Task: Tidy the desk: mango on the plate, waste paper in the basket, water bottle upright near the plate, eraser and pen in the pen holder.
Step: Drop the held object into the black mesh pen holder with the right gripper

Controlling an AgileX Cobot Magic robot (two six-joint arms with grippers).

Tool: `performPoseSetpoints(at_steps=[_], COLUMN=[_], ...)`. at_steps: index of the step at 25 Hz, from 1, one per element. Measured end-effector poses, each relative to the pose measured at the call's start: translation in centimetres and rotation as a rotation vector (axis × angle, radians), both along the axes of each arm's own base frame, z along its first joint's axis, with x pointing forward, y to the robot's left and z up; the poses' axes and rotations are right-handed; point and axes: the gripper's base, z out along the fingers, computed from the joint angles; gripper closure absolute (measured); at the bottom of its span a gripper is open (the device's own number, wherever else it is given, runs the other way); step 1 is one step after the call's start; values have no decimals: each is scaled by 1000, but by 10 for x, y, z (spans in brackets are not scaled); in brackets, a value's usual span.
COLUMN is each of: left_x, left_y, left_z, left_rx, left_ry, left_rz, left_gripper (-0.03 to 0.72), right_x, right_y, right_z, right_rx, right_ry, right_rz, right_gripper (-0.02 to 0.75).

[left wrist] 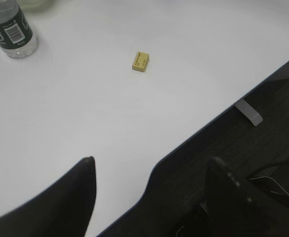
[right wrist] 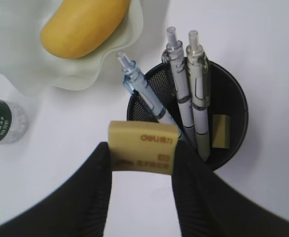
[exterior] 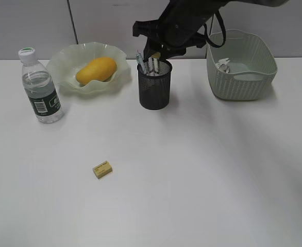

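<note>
the right gripper (right wrist: 142, 155) is pinching a yellow eraser (right wrist: 143, 147) over the pen holder (right wrist: 233, 106) so it drops inside; the left gripper (left wrist: 152, 170) is hanging open; another eraser (exterior: 103, 169) is lying on the near desk (exterior: 202, 180).

Bright even light, soft faint shadows, mild blur, washed-out white desk (exterior: 192, 180)

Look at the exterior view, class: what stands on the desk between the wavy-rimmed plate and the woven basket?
The black pen holder, with pens sticking up from it. The right gripper hovers over it. This shows in the exterior view.
</note>
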Motion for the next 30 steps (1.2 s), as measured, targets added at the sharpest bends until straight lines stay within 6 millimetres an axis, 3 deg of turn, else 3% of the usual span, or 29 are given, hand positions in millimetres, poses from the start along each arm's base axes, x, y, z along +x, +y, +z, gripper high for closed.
performPoseSetpoints(at_steps=[6, 12, 19, 30], left_x=[0, 0, 0, 0], left_y=[0, 0, 0, 0], left_z=[0, 0, 0, 0], left_rx=[0, 0, 0, 0], left_ry=[0, 0, 0, 0], left_rz=[0, 0, 0, 0], left_gripper=[168, 168, 168, 168], right_x=[8, 14, 16, 13], right_y=[1, 2, 1, -1], right_z=[-14, -13, -12, -15], right_rx=[-40, -64, -75, -123], right_ry=[-19, -67, -90, -69], right_rz=[7, 14, 19, 57], right_gripper=[430, 428, 286, 258])
